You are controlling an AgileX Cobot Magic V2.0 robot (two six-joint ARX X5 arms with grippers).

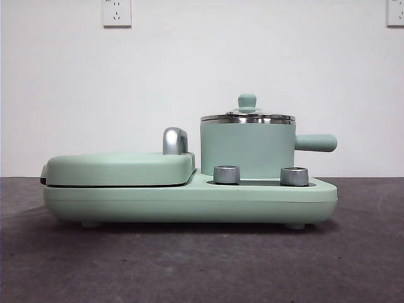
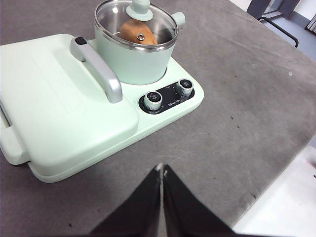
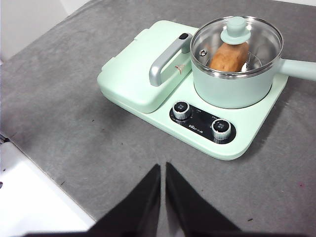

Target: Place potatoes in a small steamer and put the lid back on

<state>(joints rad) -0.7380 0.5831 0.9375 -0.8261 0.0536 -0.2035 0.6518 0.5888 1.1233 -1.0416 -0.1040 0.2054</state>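
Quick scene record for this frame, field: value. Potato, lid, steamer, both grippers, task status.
potato: inside the small steamer, seen through the glass
lid: seated on the steamer's rim, knob up
steamer: on the mint-green cooker base, next to the griddle cover, above two dials
left gripper: shut, empty, over bare table, away from the cooker
right gripper: shut, empty, over bare table, away from the cooker
task status: looks done

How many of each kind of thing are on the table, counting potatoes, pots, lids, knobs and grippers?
Potato: 1
Pot: 1
Glass lid: 1
Griddle cover: 1
Dial knobs: 2
Grippers, left and right: 2
Total: 8
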